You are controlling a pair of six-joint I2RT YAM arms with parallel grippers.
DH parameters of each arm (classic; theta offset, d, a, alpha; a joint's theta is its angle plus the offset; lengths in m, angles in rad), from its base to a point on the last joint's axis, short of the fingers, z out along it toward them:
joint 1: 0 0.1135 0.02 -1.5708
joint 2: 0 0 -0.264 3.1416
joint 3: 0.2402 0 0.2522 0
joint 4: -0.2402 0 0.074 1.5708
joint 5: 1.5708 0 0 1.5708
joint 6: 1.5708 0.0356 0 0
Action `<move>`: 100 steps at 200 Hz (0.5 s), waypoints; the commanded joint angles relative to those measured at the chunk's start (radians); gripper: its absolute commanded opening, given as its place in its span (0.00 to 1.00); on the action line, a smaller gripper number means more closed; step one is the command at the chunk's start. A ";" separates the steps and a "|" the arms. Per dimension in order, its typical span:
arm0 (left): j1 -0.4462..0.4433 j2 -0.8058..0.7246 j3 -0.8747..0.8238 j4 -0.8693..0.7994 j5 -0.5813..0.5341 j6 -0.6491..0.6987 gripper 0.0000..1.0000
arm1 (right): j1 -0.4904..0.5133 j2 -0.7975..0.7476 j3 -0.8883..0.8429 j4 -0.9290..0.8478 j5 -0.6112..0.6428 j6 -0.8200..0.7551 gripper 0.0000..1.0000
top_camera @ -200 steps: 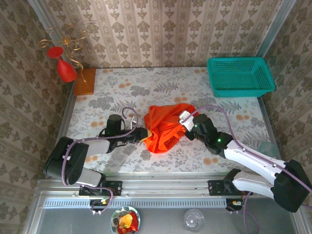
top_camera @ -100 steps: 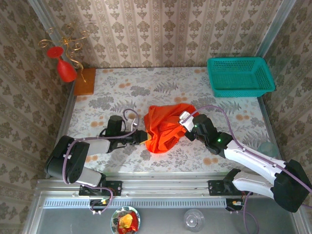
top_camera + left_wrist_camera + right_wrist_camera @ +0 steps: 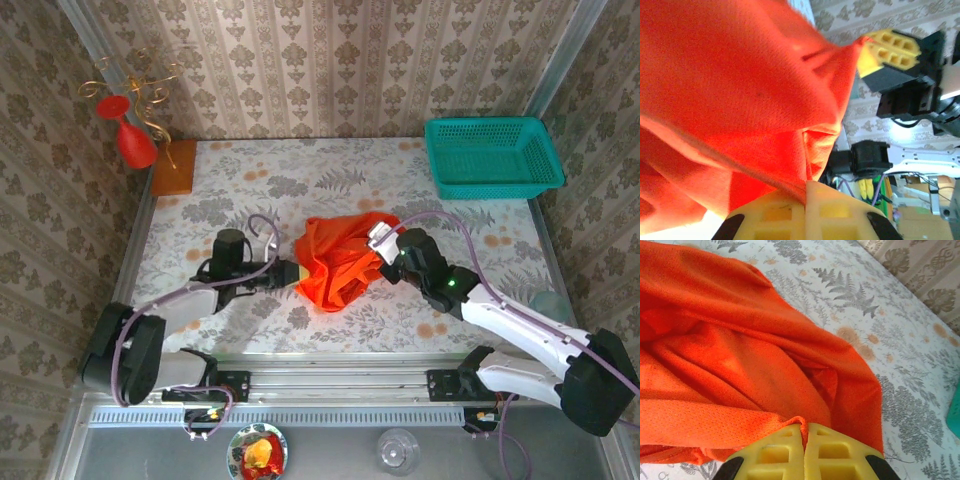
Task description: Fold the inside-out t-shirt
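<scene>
Bunched inside-out t-shirt (image 3: 340, 262) near the middle of the floral table (image 3: 250, 180), held between the two arms. Left gripper (image 3: 290, 272): jaws closed, pinching the shirt's left edge, with cloth caught between the yellow pads (image 3: 780, 215). Right gripper (image 3: 383, 252): jaws closed on the shirt's right edge. Teal basket (image 3: 492, 158) well apart, at the far right corner

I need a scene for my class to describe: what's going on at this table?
Two robot arms are working on a bunched orange t-shirt in the middle of the floral table. The left gripper pinches its left edge, the right gripper its right edge, both shut on cloth. The shirt is crumpled, not yet folded.
</scene>
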 commanded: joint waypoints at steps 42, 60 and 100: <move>0.397 -0.159 0.454 -0.524 0.043 0.270 0.00 | -0.205 -0.096 0.249 -0.141 -0.036 0.029 0.00; 0.540 -0.136 0.576 -0.507 0.097 0.234 0.00 | -0.282 -0.120 0.331 -0.171 -0.058 0.022 0.00; 0.743 -0.064 0.698 -0.270 0.139 -0.003 0.00 | -0.424 -0.173 0.509 -0.239 -0.065 0.029 0.00</move>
